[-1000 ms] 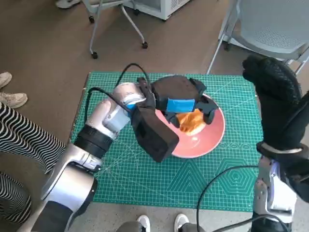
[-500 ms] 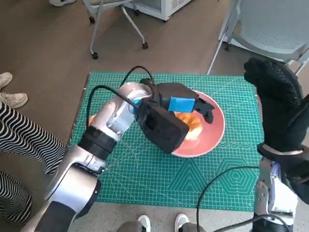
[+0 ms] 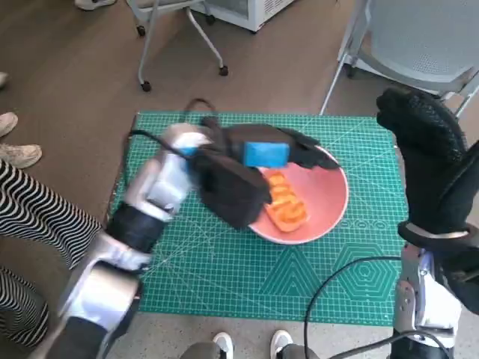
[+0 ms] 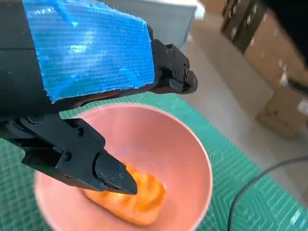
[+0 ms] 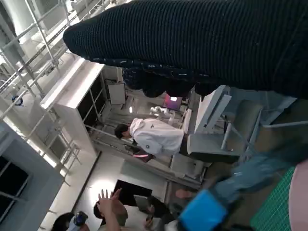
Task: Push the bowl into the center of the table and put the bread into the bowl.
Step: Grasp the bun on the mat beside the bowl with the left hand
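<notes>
The pink bowl (image 3: 325, 198) stands on the green mat (image 3: 224, 269), a little right of its middle. An orange piece of bread (image 3: 285, 206) lies inside the bowl (image 4: 163, 144); the left wrist view shows the bread (image 4: 137, 199) on the bowl's floor. My left hand (image 3: 266, 153) hovers over the bowl's far-left rim with its fingers (image 4: 77, 154) spread and nothing in them, just above the bread. My right hand (image 3: 426, 161) is raised at the right edge of the table, away from the bowl, holding nothing.
A rolling chair base (image 3: 179, 37) and a grey chair (image 3: 419, 45) stand beyond the table's far edge. A person's striped legs (image 3: 37, 224) and shoes (image 3: 15, 142) are at the left. A black cable (image 3: 337, 299) runs over the mat's near right part.
My left hand has let go of the bread, which now lies in the bowl, and has stayed over the bowl. The right hand has stayed put.
</notes>
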Controlling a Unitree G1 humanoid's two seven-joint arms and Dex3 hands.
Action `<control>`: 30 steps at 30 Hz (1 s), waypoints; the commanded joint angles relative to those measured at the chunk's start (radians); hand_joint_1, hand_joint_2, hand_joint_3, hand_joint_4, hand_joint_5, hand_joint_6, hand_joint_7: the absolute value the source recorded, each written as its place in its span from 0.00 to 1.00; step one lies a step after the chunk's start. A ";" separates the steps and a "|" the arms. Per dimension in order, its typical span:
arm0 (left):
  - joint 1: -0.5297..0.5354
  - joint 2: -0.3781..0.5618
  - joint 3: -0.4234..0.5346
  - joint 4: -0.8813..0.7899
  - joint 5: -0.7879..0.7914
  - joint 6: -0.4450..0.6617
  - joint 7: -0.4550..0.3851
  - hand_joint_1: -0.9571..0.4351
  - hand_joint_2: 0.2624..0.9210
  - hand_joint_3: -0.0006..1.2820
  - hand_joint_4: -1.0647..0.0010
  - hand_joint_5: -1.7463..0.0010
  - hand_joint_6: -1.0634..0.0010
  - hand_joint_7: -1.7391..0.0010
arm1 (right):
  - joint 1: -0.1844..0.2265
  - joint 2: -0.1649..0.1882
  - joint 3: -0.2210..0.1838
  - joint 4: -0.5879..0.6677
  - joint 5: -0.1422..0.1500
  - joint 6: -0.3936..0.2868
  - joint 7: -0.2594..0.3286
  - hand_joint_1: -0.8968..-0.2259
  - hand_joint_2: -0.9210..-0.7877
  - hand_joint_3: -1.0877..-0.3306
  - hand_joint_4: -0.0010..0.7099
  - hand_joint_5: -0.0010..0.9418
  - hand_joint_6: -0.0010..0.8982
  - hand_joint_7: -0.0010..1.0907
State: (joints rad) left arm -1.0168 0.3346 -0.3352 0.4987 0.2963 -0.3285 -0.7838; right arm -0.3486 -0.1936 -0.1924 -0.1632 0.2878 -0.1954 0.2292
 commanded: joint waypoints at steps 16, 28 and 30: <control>0.189 0.373 0.276 -0.230 -0.197 -0.009 -0.073 0.53 0.83 0.01 0.94 1.00 0.76 0.97 | 0.000 0.012 0.009 0.019 0.006 -0.007 0.004 0.32 0.00 0.55 0.28 0.00 0.11 0.50; 0.270 0.501 0.322 -0.255 -0.192 0.027 -0.077 0.55 0.75 0.00 0.92 0.99 0.76 0.96 | -0.010 0.006 0.004 0.047 0.021 -0.016 0.027 0.33 0.00 0.55 0.28 0.00 0.11 0.50; 0.279 0.509 0.317 -0.247 -0.190 0.028 -0.080 0.55 0.74 0.00 0.92 0.99 0.75 0.96 | -0.013 0.005 0.004 0.054 0.023 -0.020 0.031 0.33 0.00 0.55 0.28 0.00 0.11 0.50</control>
State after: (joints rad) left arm -0.7583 0.8254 -0.0217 0.2576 0.1114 -0.3082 -0.8540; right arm -0.3653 -0.1870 -0.1892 -0.1332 0.3044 -0.2157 0.2468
